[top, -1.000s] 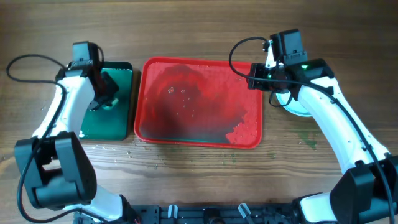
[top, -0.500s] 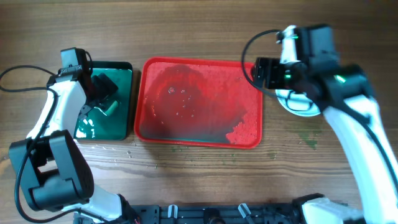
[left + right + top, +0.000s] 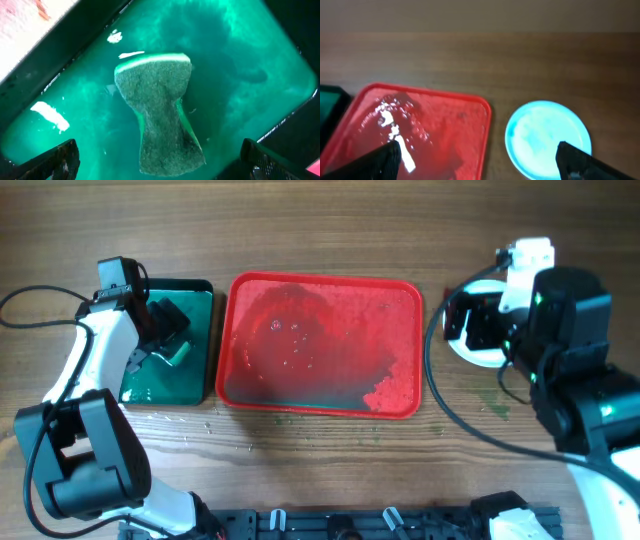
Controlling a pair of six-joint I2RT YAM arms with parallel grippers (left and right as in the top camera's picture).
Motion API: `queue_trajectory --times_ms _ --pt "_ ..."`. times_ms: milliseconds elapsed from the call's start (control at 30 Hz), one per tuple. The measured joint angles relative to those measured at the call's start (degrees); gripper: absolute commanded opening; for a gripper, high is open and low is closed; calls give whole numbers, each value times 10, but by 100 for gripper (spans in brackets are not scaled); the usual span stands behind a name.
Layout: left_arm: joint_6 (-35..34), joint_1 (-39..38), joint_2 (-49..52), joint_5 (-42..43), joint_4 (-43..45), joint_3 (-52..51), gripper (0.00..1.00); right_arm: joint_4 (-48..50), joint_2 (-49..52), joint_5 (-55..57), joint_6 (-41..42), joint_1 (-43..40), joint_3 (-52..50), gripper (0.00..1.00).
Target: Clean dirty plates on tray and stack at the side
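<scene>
The wooden table (image 3: 300,220) carries everything. In its middle lies the red tray (image 3: 320,277), long sides running toward the table's left and right edges. Its floor is wet, with droplets and a darker greenish smear across the near half.

Just beside the tray, toward the table's left edge, sits the dark green tray (image 3: 200,330), smaller and narrower, with a film of green water in it.

On the tray's other side, toward the right edge and apart from the rim, are the plates (image 3: 548,139). The top one is round, with a pale turquoise rim and a faint green tint. The overhead view has the right arm across most of it, and I cannot tell how many lie beneath.

A green sponge (image 3: 160,112), pinched at its waist, lies flat in the green tray.

The left gripper (image 3: 162,162) hangs over the sponge, its fingers (image 3: 62,160) wide on either side and clear of it. The right gripper (image 3: 480,162) is raised above the gap between tray and plates, fingers wide, holding nothing.
</scene>
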Motion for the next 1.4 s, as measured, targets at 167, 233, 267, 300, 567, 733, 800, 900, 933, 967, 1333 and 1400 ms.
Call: queue_trajectory --times_ms 167,233,267,300,567,733,800,900,933,967,1333,1400 --pt "0 0 0 4 -1 -2 100 360 -290 -35 -22 -48 -373 100" --pt "0 0 0 4 0 -2 100 401 -388 -52 -24 -59 -495 100" --pt "0 0 0 4 1 -2 100 401 -393 -53 -24 -59 -503 100" --pt "0 0 0 4 -1 -3 100 422 -452 -62 -25 -59 -583 100" --pt "0 0 0 4 0 -3 100 427 -568 -105 -26 -63 -687 100" --pt "0 0 0 4 0 -3 100 427 -568 -106 -26 -63 -687 100" --pt "0 0 0 4 0 -3 100 427 -568 -106 -26 -63 -687 100" --pt "0 0 0 4 0 -3 100 427 -568 -106 -26 -63 -687 100" --pt "0 0 0 4 0 -3 100 427 -568 -106 -26 -63 -687 100" --pt "0 0 0 4 0 -3 100 427 -568 -106 -26 -63 -687 100" --pt "21 -2 -208 22 -24 -21 100 427 -569 -106 -26 -63 -687 99" --pt "76 -2 -319 57 49 -52 100 428 -570 -108 -26 -63 -687 100"
